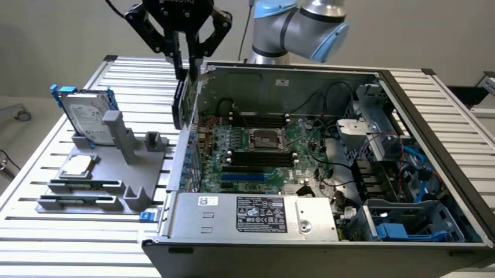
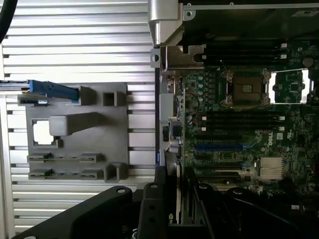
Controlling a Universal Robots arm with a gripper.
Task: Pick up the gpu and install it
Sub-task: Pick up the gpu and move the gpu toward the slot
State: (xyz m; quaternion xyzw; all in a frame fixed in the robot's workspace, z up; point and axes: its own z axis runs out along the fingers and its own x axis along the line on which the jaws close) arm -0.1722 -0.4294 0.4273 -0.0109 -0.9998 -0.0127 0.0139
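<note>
Pincer (image 1: 184, 72) clamped on gpu (image 1: 182, 104), upright at open PC case (image 1: 232, 258) wall; mobo (image 1: 267, 162) inside, HDD (image 1: 83, 119) in grey rack (image 1: 116, 174).

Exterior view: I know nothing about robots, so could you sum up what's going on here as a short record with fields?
end effector: closed on the gpu
gpu: hanging on edge, at the case wall on the exterior view's left, not in a slot
computer case: lying open, motherboard exposed
grey holder: on the table, carrying a hard drive and a CPU chip
</note>
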